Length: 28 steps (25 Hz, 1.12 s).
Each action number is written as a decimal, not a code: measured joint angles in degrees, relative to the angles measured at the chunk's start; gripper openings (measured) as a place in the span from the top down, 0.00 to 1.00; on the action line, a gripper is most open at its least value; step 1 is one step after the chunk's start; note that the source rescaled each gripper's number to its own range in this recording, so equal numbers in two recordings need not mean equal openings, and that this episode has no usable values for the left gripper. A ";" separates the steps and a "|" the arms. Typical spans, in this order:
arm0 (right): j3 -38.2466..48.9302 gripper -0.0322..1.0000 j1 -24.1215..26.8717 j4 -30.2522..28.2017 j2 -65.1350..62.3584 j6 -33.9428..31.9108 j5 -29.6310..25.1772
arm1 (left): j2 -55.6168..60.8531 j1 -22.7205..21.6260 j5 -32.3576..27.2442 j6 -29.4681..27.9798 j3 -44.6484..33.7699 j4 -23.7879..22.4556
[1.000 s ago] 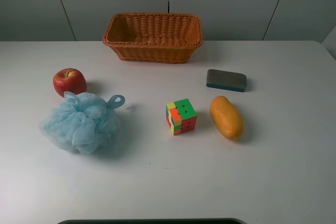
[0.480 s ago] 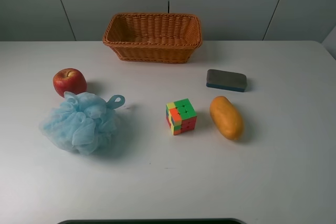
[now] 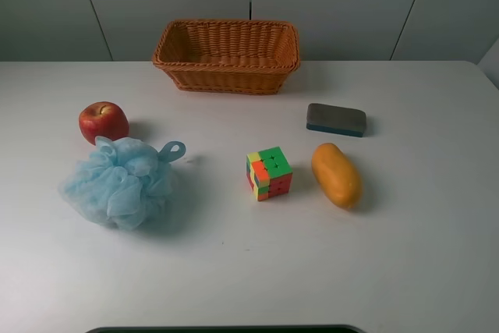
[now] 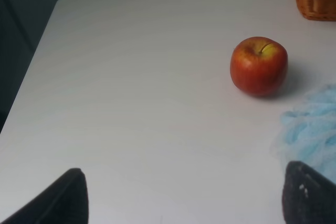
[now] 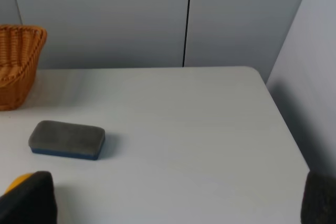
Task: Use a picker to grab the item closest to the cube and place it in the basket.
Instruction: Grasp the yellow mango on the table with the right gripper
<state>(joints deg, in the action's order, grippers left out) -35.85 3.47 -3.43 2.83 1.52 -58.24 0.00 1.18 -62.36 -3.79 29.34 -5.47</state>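
Cube (image 3: 269,173) mid-desk (image 3: 234,271). Mango (image 3: 336,175) lies flat just beside cube, on its right, untouched. Basket (image 3: 226,76) at far edge, well apart from both. Eraser (image 3: 336,119) near mango, basket side. Apple (image 3: 103,122) just beside blue bath pouf (image 3: 118,181) on left. Left gripper (image 4: 189,198) above desk near apple, jaws wide, holding nothing. Right gripper (image 5: 173,200) near eraser, jaws wide, holding nothing.

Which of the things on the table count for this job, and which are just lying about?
Part of the job:
cube, the reference
mango, nearest to the cube, so the thing to pick
basket, where it goes

Just lying about:
apple
blue bath pouf
eraser
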 joint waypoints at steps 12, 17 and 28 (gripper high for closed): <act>-27.57 0.00 -0.15 10.81 43.02 14.29 -4.51 | 0.00 0.00 0.00 0.00 0.00 0.00; -32.96 0.00 -5.79 11.54 58.55 15.19 -5.69 | 0.00 0.00 0.00 0.00 0.00 0.00; -33.05 0.00 -20.14 8.48 80.27 10.24 -5.59 | 0.00 0.00 0.00 0.00 0.00 0.00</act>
<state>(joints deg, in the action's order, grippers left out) -68.89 -16.67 5.04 83.10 11.76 -63.83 0.00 1.18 -62.36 -3.79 29.34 -5.47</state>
